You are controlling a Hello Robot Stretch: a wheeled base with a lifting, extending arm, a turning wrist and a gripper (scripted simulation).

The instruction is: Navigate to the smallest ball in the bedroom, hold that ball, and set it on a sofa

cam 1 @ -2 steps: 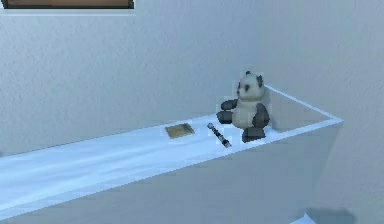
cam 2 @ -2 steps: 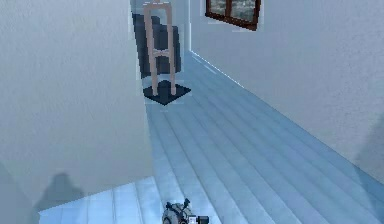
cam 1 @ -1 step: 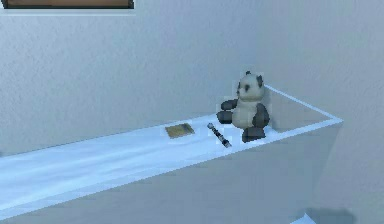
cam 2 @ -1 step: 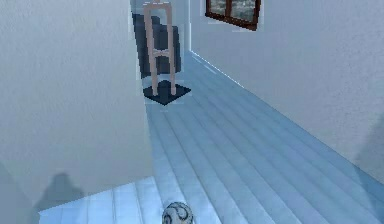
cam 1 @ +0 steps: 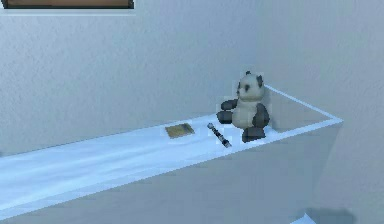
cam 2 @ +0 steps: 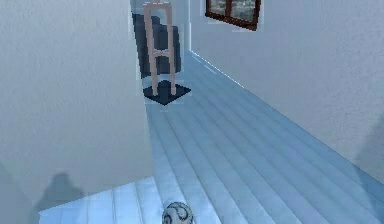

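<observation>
ok so: patterned ball (cam 2: 179, 213) on floor right by my base, near edge of arm side view, bit left of middle. Gripper state: can't tell, honestly.

Step now, I reckon: closing in for grab. Plan: tiny base nudges, line ball up with arm's reach, come down slow. Round thing probably rolls off if bumped.

Floor (cam 2: 250, 140): smooth blue planks. Far end: pinkish arched stand (cam 2: 166, 92) on dark base.

Ahead: white ledge (cam 1: 90, 160) with toy panda (cam 1: 247, 104), tan card (cam 1: 180, 130), dark pen (cam 1: 218, 134).
</observation>
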